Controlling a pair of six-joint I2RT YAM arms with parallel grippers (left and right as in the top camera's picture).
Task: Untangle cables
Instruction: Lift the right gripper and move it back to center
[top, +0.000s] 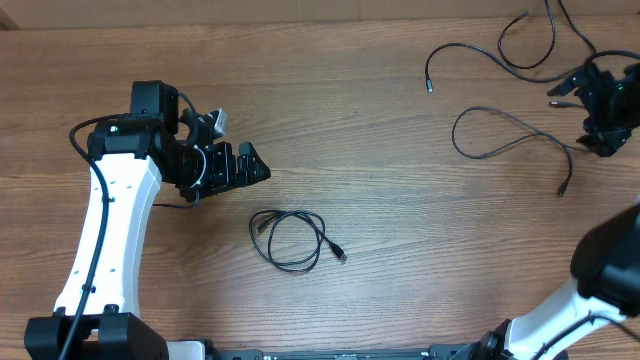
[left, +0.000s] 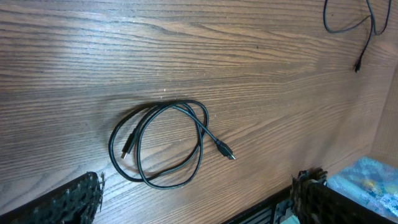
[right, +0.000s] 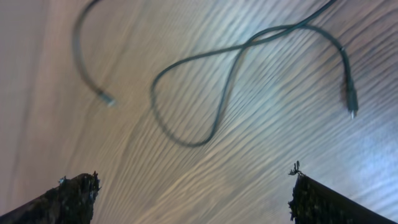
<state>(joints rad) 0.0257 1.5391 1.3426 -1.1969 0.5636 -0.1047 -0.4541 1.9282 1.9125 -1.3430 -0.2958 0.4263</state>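
Note:
A short black cable (top: 290, 238) lies coiled in loops on the wooden table near the front middle; the left wrist view shows it too (left: 163, 142), with a plug at each end. A long thin grey cable (top: 505, 135) lies spread at the back right, its loop in the right wrist view (right: 224, 81). My left gripper (top: 250, 165) is open and empty, up and left of the coil. My right gripper (top: 590, 115) is open and empty at the far right edge, above the long cable's strands.
The wooden table (top: 400, 220) fills the view. A dark rail (left: 261, 214) runs along the table's front edge. A light blue object (left: 367, 180) shows at the lower right of the left wrist view.

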